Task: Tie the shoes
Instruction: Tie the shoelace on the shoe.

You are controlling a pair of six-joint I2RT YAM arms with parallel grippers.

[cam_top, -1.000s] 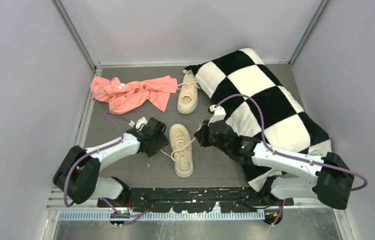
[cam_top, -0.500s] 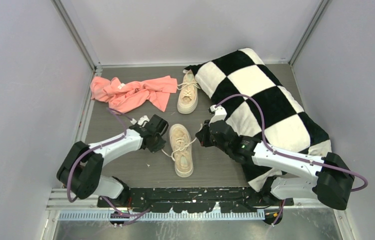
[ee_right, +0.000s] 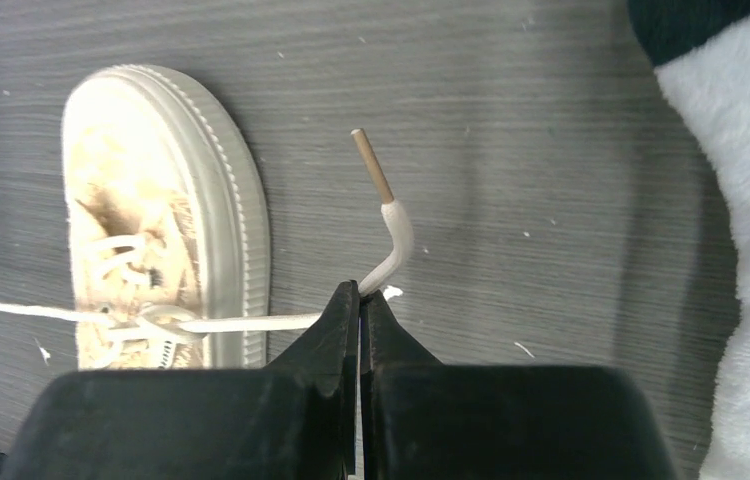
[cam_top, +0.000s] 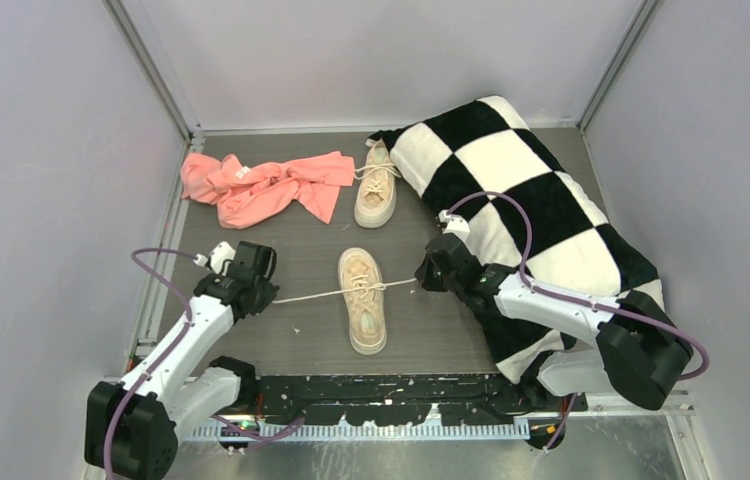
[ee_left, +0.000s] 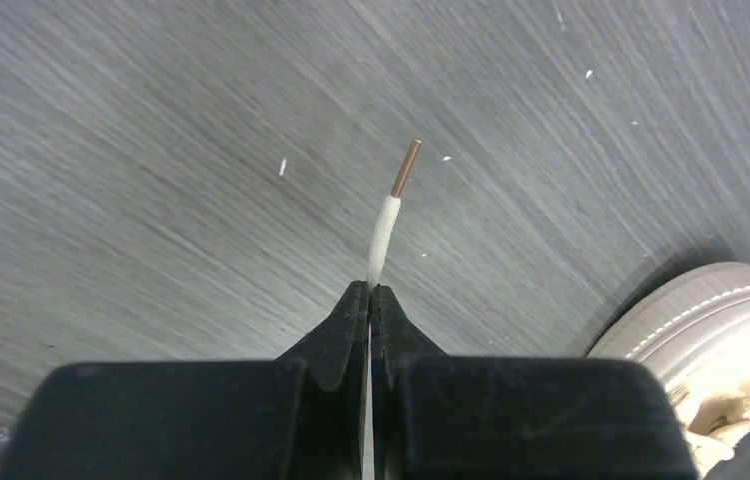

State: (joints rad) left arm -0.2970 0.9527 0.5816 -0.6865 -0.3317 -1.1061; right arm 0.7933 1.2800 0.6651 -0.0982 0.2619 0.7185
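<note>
Two beige shoes lie on the table: the near shoe (cam_top: 362,300) (ee_right: 166,215) between my arms, the far shoe (cam_top: 376,187) by the pillow. The near shoe's cream lace (cam_top: 311,294) runs taut left and right from a crossing over its tongue. My left gripper (cam_top: 269,297) (ee_left: 369,290) is shut on the left lace end; its brown tip (ee_left: 405,168) pokes out past the fingers. My right gripper (cam_top: 421,281) (ee_right: 360,291) is shut on the right lace end (ee_right: 396,235), which curls up beyond the fingertips.
A black-and-white checkered pillow (cam_top: 531,215) fills the right side, under the right arm. A pink cloth (cam_top: 261,185) lies at the back left. Grey walls close in the table on three sides.
The left gripper closed on the left lace end and pulled away leftward; the right gripper drew slightly right. The lace, slack a second ago, is now stretched straight across the near shoe.
</note>
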